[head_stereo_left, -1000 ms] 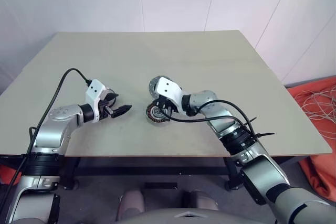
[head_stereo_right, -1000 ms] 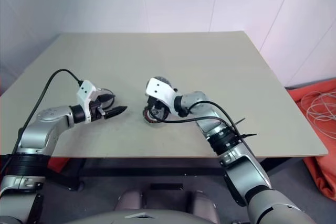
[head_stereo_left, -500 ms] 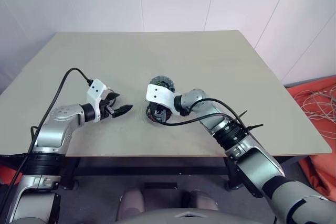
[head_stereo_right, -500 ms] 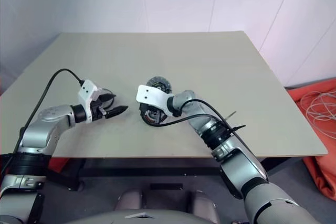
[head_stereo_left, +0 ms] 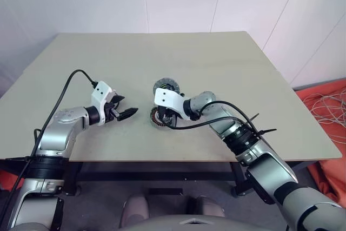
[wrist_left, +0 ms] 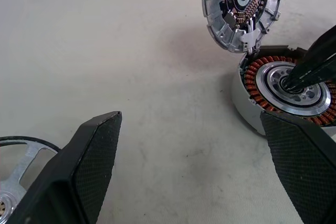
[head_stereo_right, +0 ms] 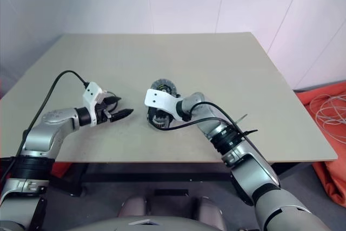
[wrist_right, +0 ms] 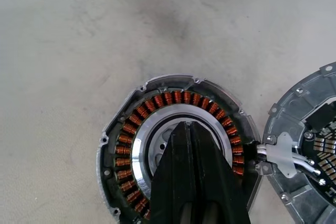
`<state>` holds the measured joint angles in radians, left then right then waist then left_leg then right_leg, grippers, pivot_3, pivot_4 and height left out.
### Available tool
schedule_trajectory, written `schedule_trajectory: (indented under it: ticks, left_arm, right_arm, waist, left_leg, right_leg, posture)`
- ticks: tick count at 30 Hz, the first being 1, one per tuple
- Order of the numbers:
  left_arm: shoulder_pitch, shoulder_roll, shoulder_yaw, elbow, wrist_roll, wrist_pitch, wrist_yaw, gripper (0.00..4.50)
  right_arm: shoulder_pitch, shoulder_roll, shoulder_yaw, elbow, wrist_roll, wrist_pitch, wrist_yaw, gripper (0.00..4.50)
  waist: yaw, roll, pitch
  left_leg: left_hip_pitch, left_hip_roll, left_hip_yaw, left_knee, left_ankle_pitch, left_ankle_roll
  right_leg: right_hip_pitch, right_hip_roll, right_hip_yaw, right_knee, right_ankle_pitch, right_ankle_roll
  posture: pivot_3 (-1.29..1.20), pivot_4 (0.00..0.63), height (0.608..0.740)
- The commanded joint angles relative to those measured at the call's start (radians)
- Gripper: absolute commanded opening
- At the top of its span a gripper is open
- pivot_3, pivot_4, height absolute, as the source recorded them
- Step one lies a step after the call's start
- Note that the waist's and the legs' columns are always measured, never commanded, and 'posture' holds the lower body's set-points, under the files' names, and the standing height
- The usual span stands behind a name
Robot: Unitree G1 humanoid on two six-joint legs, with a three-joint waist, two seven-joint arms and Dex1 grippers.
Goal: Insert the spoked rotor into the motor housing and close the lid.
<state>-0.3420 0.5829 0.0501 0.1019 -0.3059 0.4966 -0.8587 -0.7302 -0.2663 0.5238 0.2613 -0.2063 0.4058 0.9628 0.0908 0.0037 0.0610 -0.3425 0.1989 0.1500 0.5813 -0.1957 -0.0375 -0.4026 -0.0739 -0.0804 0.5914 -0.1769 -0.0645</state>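
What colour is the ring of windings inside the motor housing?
Copper-orange windings in the motor housing, clearest in the right wrist view.

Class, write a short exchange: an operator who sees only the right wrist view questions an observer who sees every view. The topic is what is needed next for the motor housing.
Operator: I see the motor housing. Where is the spoked rotor?
Observer: The spoked rotor lies flat on the table, beside the left gripper, apart from the housing.
Operator: Is that gripper holding it?
Observer: No, its jaws are open and hold nothing.
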Motion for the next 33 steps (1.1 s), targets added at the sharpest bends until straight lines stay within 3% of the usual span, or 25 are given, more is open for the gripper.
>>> schedule_trajectory:
  ticks: [1, 17, 33]
  left_arm:
    - [-0.026, 0.004, 0.006, -0.014, -0.001, -0.025, 0.002, 4.5]
    - [-0.038, 0.005, 0.0, 0.002, -0.001, -0.037, 0.005, 4.5]
    - [-0.037, 0.005, -0.004, -0.004, -0.001, -0.034, 0.01, 4.5]
  right_arm:
    - [-0.001, -0.01, -0.009, -0.042, 0.005, 0.018, 0.005, 0.02]
    - [0.007, -0.043, -0.03, -0.081, 0.03, 0.051, 0.006, 0.02]
    - [0.019, 0.001, -0.121, -0.131, 0.133, 0.066, -0.034, 0.02]
  waist:
    - [0.0, 0.0, 0.0]
    - [0.001, 0.0, 0.0]
    - [0.002, 0.0, 0.0]
  left_leg:
    - [0.0, 0.0, 0.0, 0.0, 0.0, 0.0]
    - [0.0, 0.0, 0.0, 0.0, 0.0, 0.0]
    - [0.0, 0.0, 0.0, 0.0, 0.0, 0.0]
  right_leg:
    - [0.0, 0.0, 0.0, 0.0, 0.0, 0.0]
    - [0.0, 0.0, 0.0, 0.0, -0.001, 0.001]
    - [0.0, 0.0, 0.0, 0.0, 0.0, 0.0]
  posture:
    - [0.0, 0.0, 0.74]
    - [0.0, 0.0, 0.74]
    - [0.0, 0.0, 0.74]
